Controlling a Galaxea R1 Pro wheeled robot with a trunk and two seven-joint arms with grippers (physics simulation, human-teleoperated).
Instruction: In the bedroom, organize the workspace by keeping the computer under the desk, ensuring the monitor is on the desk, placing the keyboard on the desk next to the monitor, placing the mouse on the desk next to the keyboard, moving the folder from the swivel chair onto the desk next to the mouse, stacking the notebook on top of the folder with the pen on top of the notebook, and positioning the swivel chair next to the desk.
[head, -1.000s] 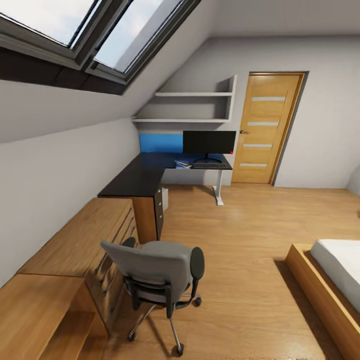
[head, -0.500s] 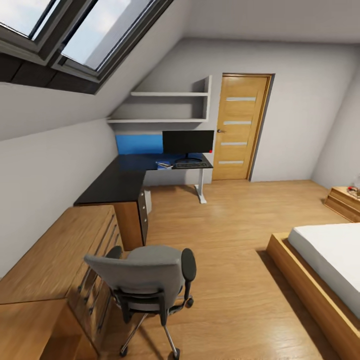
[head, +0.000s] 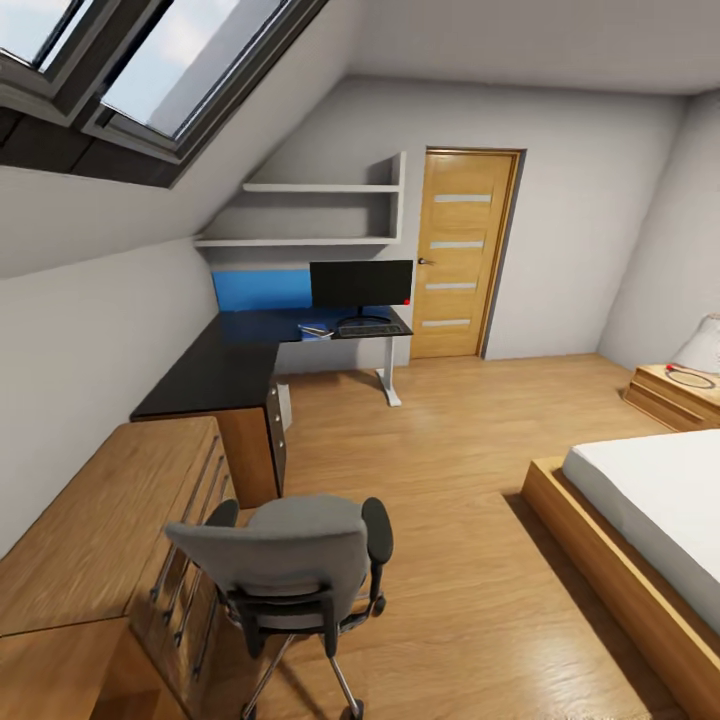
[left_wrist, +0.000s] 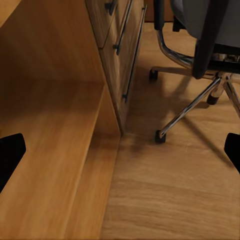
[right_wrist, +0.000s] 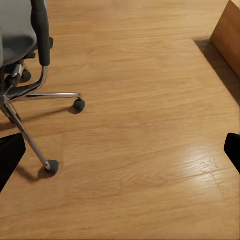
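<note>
The swivel chair (head: 290, 570) stands on the wooden floor (head: 460, 470) beside the wooden dresser (head: 110, 520), well apart from the desk (head: 225, 365). The monitor (head: 361, 283) and the keyboard (head: 368, 328) are on the desk. Both the left gripper (left_wrist: 120, 150) and the right gripper (right_wrist: 120, 150) have their jaws wide apart, holding nothing.

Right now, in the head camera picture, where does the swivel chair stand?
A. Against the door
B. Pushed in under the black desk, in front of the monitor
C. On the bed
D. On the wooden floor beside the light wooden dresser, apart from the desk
D: the swivel chair stands on the floor beside the wooden dresser, while the desk with the monitor lies farther back toward the door.
</note>
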